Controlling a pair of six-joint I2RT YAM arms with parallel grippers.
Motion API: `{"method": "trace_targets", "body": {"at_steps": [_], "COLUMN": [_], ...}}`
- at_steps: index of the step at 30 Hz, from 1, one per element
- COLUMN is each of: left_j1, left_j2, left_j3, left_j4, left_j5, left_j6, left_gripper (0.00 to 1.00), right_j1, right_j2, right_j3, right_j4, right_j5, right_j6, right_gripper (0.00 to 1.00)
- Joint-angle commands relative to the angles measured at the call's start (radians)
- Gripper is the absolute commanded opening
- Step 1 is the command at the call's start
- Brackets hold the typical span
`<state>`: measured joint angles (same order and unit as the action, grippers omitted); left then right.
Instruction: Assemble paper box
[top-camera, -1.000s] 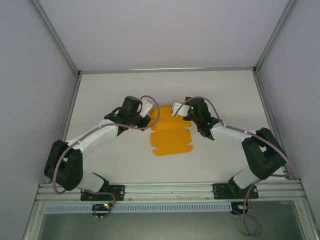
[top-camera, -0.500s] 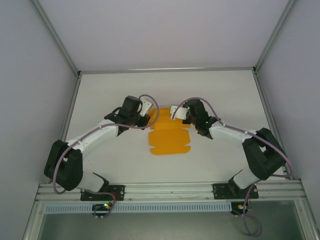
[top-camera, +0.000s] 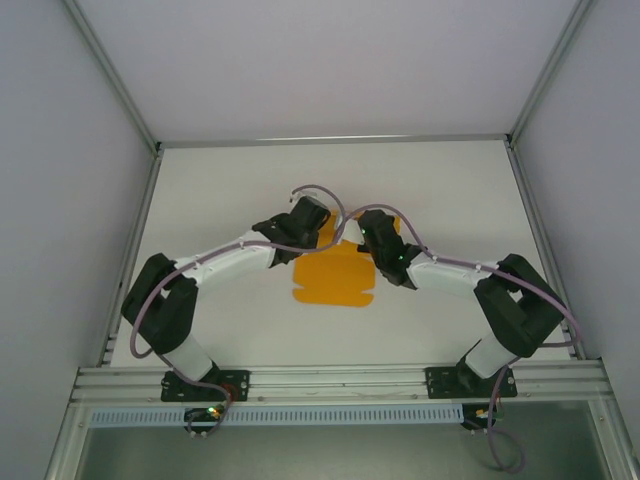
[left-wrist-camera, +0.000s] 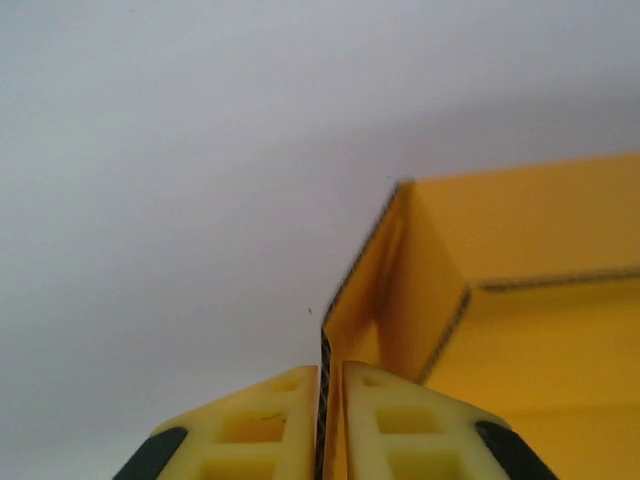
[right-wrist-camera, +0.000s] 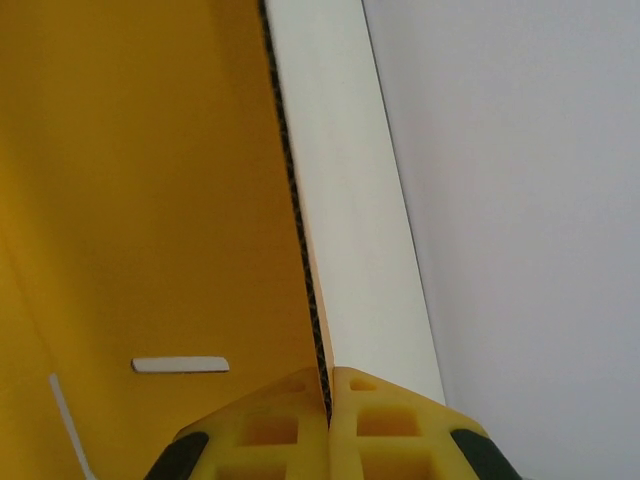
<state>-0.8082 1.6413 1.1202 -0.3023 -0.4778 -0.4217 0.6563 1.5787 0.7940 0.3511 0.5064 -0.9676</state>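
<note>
Near the middle of the white table the paper box is mostly a flat sheet, so I judge most folds are left, and at its far edge, where both arms crowd together, the left gripper and the right gripper each clamp a raised flap.

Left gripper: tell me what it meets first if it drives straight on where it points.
The left gripper pinches the paper box's edge; straight on it would likely push that upright flap; depth beyond is unclear.
</note>
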Motion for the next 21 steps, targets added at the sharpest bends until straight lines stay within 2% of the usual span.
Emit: {"method": "trace_targets", "body": {"at_steps": [1,2,4,7,8,11,14,18,21], "left_j1": [-0.003,0.0,0.008,0.038,0.054,0.162,0.362,0.589,0.636], "left_j2": [-0.017,-0.033,-0.085,-0.202,-0.246,-0.398,-0.489,-0.41,-0.273], "left_j3": [0.012,0.0,-0.036,-0.114,-0.142,-0.234,-0.328,-0.362,-0.306], "left_j4": [-0.012,-0.007,0.012,0.042,0.053,0.066,0.092,0.146,0.187], "left_j5": [0.007,0.029,0.077,0.145,0.167,0.237,0.305,0.408,0.554], "left_j6": [-0.095,-0.089,-0.065,-0.025,-0.014,-0.038,-0.106,-0.121,-0.076], "left_gripper": [0.18,0.21,0.37,0.8,0.98,1.0,1.0,1.0,1.0], "right_j1": [0.017,0.013,0.0,-0.013,-0.017,-0.021,-0.026,-0.029,-0.029], "right_j2": [0.025,0.03,0.036,0.025,0.016,-0.012,-0.036,-0.052,-0.053], "right_j3": [-0.036,-0.051,-0.068,-0.08,-0.087,-0.109,-0.131,-0.147,-0.151], "right_j4": [0.07,0.096,0.132,0.147,0.149,0.177,0.206,0.22,0.224], "right_j5": [0.038,0.042,0.046,0.018,0.001,-0.03,-0.06,-0.091,-0.105], "right_j6": [0.026,0.01,-0.013,-0.027,-0.03,-0.032,-0.029,-0.033,-0.032], "right_gripper": [0.0,0.0,0.0,0.0,0.0,0.0,0.0,0.0,0.0]}}
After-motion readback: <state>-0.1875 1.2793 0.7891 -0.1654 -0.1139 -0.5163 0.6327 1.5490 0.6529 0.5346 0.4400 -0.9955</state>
